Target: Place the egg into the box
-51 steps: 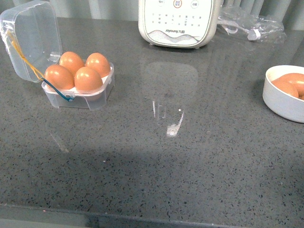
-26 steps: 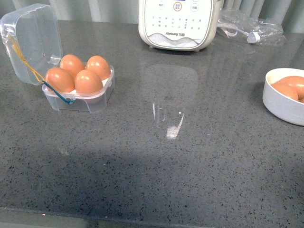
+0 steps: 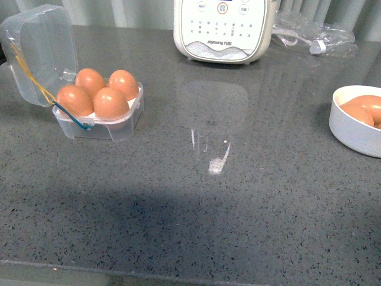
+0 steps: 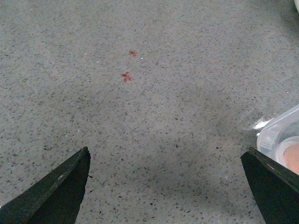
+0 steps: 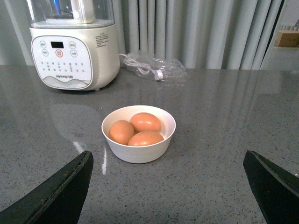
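Staying put vs prev: box (image 3: 114, 128) w/ 4 eggs (image 3: 110, 101).

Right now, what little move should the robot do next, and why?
Probably bring the left tool to the box's raised lid and close it: all four cells already hold eggs, and that tool is open, empty and near the box.
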